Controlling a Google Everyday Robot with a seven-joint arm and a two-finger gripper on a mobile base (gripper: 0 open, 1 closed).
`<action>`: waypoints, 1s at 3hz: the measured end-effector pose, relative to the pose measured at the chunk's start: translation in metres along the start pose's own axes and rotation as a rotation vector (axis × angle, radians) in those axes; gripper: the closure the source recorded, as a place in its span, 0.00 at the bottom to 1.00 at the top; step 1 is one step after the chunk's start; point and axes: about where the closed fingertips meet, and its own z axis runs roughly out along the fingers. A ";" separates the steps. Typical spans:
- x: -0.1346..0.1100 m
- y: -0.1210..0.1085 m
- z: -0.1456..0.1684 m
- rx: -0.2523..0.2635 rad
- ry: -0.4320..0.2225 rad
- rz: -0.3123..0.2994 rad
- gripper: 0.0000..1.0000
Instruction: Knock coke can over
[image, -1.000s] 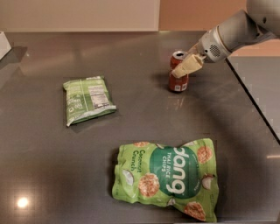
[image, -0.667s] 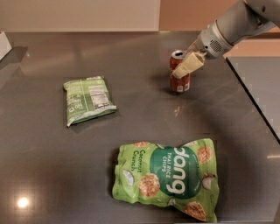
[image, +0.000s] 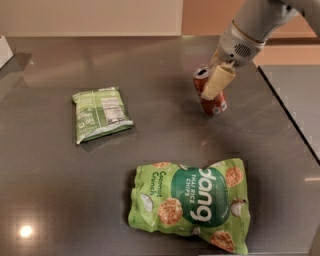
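i'm pressing the gripper (image: 214, 89) against the small red metal soda can (image: 216, 104), which is leaning up-left, away from it; the gripper is shut.

Claw (image: 216, 84) hides coke can (image: 214, 105) middle (arm (image: 257, 22) cut off at top).

My arm (image: 260, 17) reaches in from the top right, wrist (image: 239, 47) angled down-left, and my gripper (image: 216, 86) hangs low at upper right of view.
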 end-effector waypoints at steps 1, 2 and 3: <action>0.007 0.011 -0.001 0.006 0.106 -0.047 1.00; 0.016 0.018 0.003 0.001 0.189 -0.077 1.00; 0.015 0.027 0.006 -0.018 0.219 -0.120 0.82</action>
